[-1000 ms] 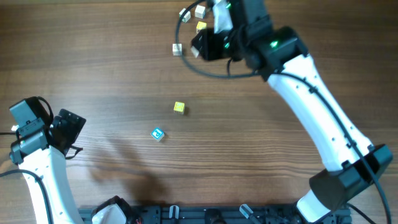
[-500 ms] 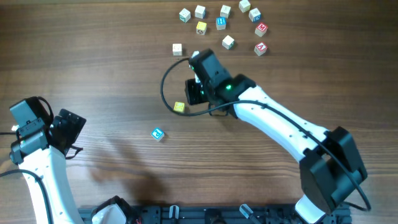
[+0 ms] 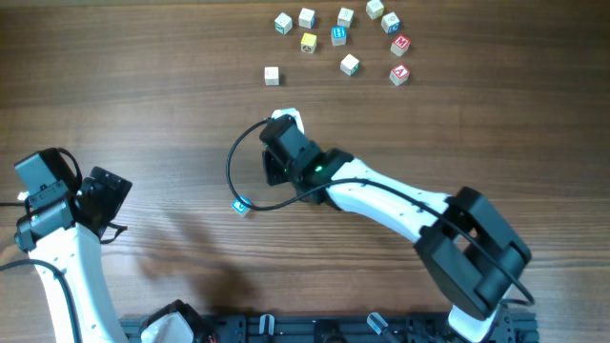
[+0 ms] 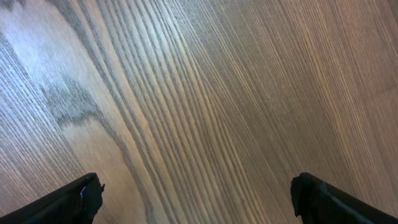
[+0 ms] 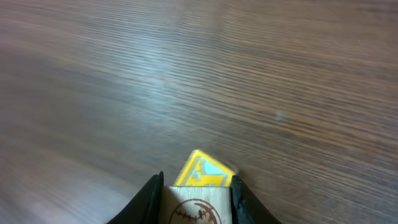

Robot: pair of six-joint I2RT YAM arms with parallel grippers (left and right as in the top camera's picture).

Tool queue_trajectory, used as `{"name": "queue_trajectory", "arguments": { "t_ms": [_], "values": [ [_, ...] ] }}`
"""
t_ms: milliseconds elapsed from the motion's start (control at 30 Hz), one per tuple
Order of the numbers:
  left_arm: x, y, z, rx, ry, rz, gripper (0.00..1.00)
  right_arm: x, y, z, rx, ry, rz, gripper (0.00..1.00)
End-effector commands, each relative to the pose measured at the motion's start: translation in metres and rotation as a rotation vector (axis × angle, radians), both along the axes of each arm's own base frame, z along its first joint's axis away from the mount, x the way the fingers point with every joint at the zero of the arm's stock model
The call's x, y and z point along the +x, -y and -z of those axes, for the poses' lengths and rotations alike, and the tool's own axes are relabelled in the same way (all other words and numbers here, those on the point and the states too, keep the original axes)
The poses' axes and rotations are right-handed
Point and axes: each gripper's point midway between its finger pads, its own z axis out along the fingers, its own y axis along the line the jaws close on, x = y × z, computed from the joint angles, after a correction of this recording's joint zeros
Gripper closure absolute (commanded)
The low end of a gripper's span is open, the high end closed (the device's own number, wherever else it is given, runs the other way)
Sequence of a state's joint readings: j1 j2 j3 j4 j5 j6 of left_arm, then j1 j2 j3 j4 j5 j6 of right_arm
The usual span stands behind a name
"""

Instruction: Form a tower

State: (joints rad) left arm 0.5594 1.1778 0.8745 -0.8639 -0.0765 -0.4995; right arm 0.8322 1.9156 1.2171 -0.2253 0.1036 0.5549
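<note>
Blue-topped cube lies beside outstretched right arm (image 3: 381, 195), right jaws gripping cube (image 5: 196, 208); left jaws wide.

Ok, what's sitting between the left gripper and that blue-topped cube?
Nothing. The overhead view shows only bare table between the left gripper and the blue-topped cube.

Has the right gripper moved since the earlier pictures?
Yes. The right gripper left the cube cluster at the far edge and came toward the blue cube, carrying a wooden cube.
</note>
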Motion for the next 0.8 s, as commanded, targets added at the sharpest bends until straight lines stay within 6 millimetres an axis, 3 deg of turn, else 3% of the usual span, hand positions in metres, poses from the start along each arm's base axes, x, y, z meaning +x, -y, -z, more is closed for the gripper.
{"name": "queue_trajectory", "arguments": {
  "t_ms": [0, 433, 567, 667, 767],
  "values": [
    [0.0, -0.001, -0.003, 0.0, 0.015, -0.014, 0.0, 0.011, 0.011, 0.017, -0.041, 0.027, 0.1, 0.82],
    [0.0, -0.001, -0.003, 0.0, 0.015, -0.014, 0.0, 0.007, -0.003, 0.012, -0.03, 0.064, 0.075, 0.75],
    [0.0, -0.001, -0.003, 0.0, 0.015, -0.014, 0.0, 0.009, -0.002, 0.022, -0.053, 0.076, 0.087, 0.64],
    [0.0, -0.001, -0.003, 0.0, 0.015, -0.014, 0.0, 0.011, -0.001, 0.021, -0.055, 0.086, 0.094, 0.63],
    [0.0, -0.001, -0.003, 0.0, 0.015, -0.014, 0.0, 0.011, -0.002, 0.02, -0.053, 0.088, 0.094, 0.49]
  ]
}}
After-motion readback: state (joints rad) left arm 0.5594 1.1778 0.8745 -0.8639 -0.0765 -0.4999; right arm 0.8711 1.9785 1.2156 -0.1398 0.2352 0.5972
